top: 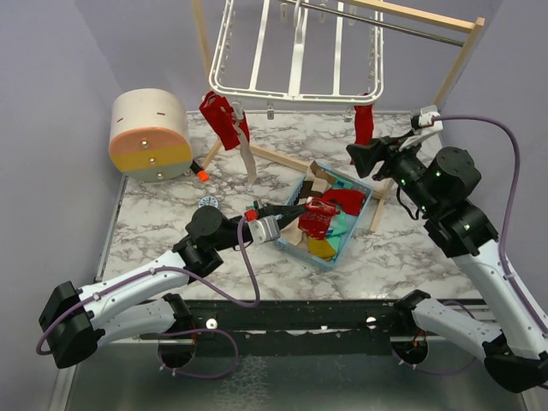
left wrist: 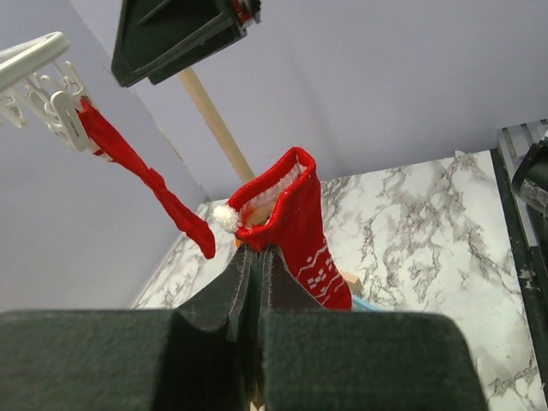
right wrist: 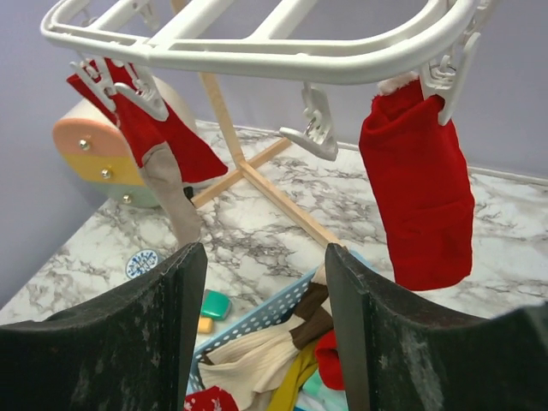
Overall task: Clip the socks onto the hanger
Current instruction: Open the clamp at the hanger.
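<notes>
Left gripper point(left wrist: 255, 257): jaws pressed fully together, pinching the cuff edge of the patterned red sock point(left wrist: 295, 223). The sock is hanging down from the fingertips in the left wrist view. In the top view it is hovering over the basket point(top: 353, 229), well below the hanger point(top: 291, 90).

Right gripper point(right wrist: 265, 253): jaws standing wide apart, gripping nothing. It is pointing at the hanger's front rail, just beside the plain red sock point(right wrist: 419, 197) that is hanging from the right corner clip.

Also hanging: a red-and-beige pair point(right wrist: 150, 137) at the left front corner. Between the two, one free clip point(right wrist: 312, 128) is dangling from the front rail. More socks are lying in the basket. The hanger is hanging on the wooden stand point(top: 282, 160).

Judgement on step in hand: bringing the held sock up to the free clip.

- The left arm is gripping only a thin bite of cuff, so lifting slowly should avoid slip.
- Present the cuff upright and just under the free clip, with some fabric showing above the fingertips.
- The right arm looks best placed to squeeze the clip's levers open. It should approach squarely, so the dangling clip is not swinging away.
- Keep clear of the plain red sock when reaching in.
- Release the left grip only once the clip is biting on fabric.
</notes>
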